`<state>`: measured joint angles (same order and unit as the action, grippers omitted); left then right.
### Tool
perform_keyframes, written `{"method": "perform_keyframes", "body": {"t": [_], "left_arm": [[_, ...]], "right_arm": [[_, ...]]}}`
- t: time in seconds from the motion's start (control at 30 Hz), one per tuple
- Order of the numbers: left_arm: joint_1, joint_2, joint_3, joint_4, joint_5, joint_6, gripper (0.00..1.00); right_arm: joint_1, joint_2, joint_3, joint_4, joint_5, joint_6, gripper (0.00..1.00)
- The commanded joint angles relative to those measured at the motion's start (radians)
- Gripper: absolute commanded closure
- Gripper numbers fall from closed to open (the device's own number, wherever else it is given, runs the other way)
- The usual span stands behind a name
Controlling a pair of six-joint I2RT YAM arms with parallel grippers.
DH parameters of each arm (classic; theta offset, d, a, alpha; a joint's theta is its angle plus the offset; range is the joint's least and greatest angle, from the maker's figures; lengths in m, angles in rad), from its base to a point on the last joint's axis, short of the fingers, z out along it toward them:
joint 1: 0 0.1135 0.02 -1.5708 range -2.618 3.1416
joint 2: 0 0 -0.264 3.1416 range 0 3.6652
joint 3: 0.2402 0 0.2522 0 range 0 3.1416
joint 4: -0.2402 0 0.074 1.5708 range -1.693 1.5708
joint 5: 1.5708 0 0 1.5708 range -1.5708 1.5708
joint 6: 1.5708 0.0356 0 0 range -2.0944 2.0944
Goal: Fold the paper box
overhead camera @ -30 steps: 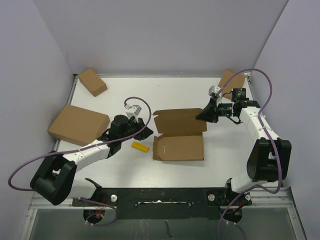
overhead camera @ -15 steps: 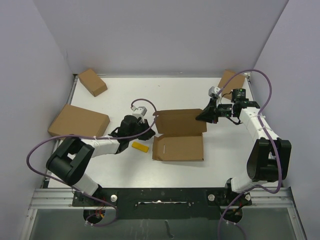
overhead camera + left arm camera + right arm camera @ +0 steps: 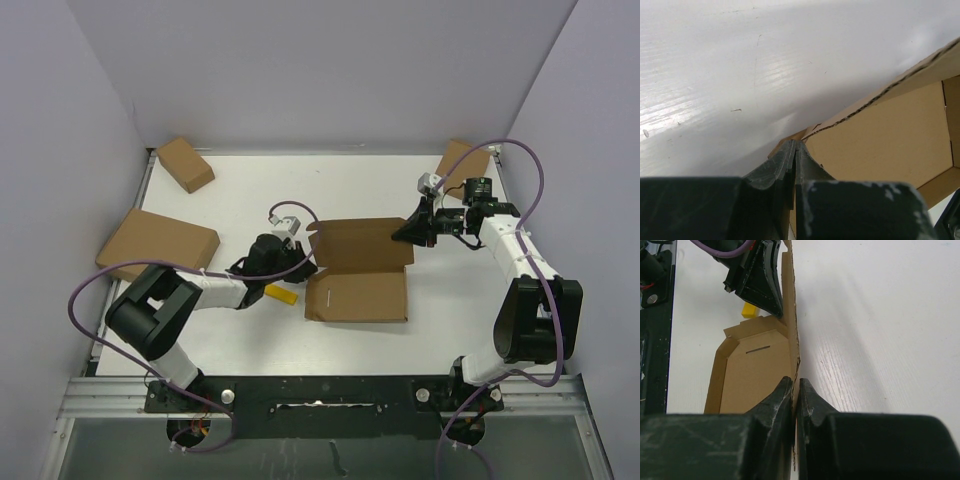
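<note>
Two paper box (image 3: 357, 296) edges sit pinched by left gripper (image 3: 795, 146) and right gripper (image 3: 794, 383).

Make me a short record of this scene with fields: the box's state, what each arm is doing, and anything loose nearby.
paper box: open, base flat on the table, rear panel raised
left end effector: closed on the raised panel's left end
right end effector: closed on the panel's right end
yellow block: lying on the table, left of the box base

Left tool (image 3: 302, 263) low and right tool (image 3: 399, 235) higher, both facing inward, jaws tight together.
</note>
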<state>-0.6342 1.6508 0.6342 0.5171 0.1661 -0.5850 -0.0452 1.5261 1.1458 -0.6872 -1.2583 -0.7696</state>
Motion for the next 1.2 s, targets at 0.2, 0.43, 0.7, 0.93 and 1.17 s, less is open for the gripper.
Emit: {"method": "perform_keyframes", "body": {"t": [0.2, 0.43, 0.7, 0.93, 1.17], "left_arm": [[-0.024, 0.01, -0.02, 0.1, -0.068, -0.012, 1.0], [-0.021, -0.044, -0.042, 0.089, -0.106, 0.025, 1.0], [-0.021, 0.012, -0.039, 0.128, -0.074, 0.032, 1.0], [-0.033, 0.029, -0.059, 0.193, -0.023, 0.028, 1.0], [-0.042, 0.038, -0.084, 0.22, -0.014, 0.021, 1.0]], "right_arm": [[-0.005, -0.052, -0.008, 0.049, -0.045, 0.02, 1.0], [-0.006, -0.052, -0.012, 0.057, -0.044, 0.027, 1.0], [-0.007, -0.054, -0.014, 0.058, -0.044, 0.029, 1.0], [-0.007, -0.054, -0.017, 0.068, -0.041, 0.037, 1.0], [-0.007, -0.057, -0.022, 0.08, -0.039, 0.048, 1.0]]}}
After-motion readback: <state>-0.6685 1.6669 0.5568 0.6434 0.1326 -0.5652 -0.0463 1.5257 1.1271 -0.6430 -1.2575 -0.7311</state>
